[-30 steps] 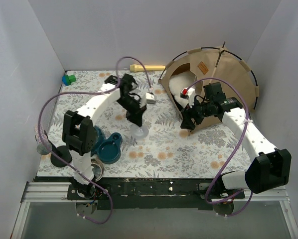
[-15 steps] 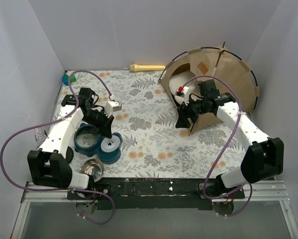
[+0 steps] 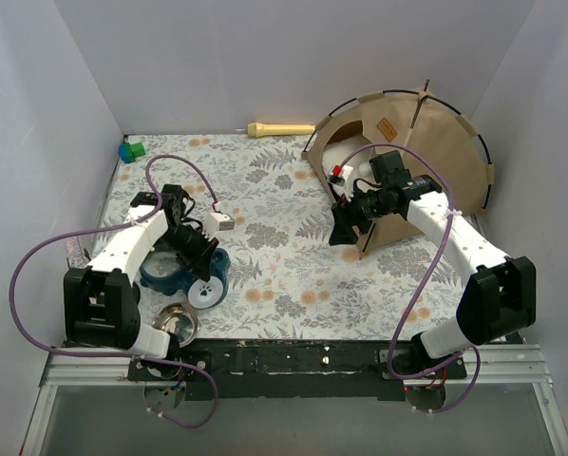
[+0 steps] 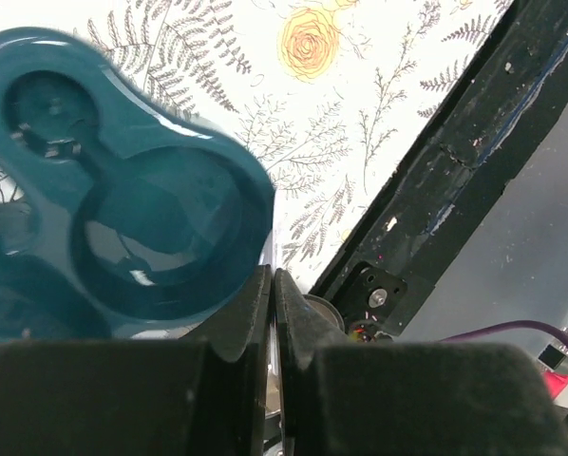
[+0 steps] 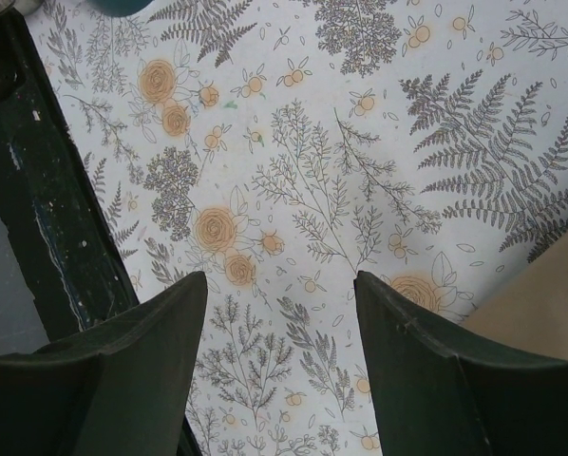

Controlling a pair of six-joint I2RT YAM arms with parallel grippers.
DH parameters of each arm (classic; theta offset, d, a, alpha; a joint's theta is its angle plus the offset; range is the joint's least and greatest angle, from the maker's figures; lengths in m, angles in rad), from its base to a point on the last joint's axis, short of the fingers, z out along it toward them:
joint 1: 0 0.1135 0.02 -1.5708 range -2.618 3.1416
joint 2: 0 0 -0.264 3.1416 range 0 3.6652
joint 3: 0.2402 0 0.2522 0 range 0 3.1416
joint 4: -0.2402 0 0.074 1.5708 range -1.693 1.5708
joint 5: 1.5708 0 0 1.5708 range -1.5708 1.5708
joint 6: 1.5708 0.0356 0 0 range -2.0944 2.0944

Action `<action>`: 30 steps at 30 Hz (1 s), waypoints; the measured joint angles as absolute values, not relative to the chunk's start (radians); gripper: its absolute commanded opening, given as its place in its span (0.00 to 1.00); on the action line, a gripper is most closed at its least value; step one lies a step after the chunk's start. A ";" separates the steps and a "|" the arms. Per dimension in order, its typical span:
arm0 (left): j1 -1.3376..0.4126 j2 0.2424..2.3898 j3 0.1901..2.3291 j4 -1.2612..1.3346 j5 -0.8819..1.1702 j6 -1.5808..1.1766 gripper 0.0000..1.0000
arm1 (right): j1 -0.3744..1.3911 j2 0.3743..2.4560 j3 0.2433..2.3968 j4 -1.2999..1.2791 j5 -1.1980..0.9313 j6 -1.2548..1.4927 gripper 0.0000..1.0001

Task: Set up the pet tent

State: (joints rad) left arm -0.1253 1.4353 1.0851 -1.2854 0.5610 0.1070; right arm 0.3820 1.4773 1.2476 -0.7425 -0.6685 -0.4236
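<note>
Pet tent (image 3: 426,142), tan shell arched upright on black poles at far right, apparently erected; right gripper (image 3: 344,226) near its entrance, jaws wide and empty, likely released; left gripper (image 3: 200,256) pinched on a white disc, moving above teal dish (image 3: 184,277).

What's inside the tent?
Through the opening of the tent you can see something white that looks soft. I cannot tell what it is. The right arm and the tent's tan wall cover the rest of the inside.
</note>
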 measured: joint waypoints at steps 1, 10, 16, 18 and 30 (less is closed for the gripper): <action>-0.125 1.444 1.085 -1.277 0.561 0.108 0.00 | 0.382 1.477 1.248 -0.743 -0.669 -0.422 0.71; -0.125 1.546 1.199 -1.290 0.549 0.147 0.00 | 0.382 1.477 1.248 -0.744 -0.664 -0.422 0.71; -0.107 1.559 1.286 -1.298 0.548 0.176 0.00 | 0.382 1.477 1.248 -0.746 -0.662 -0.422 0.71; -0.091 1.566 1.286 -1.299 0.530 0.186 0.00 | 0.382 1.478 1.248 -0.746 -0.661 -0.422 0.71; -0.043 1.622 1.195 -1.195 0.510 0.149 0.00 | 0.382 1.500 1.272 -0.750 -0.656 -0.421 0.71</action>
State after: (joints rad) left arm -0.0429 1.6218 1.1950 -1.1950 0.5098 0.1490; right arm 0.3820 1.5002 1.2724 -0.7502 -0.6563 -0.4213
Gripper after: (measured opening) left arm 0.019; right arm 0.709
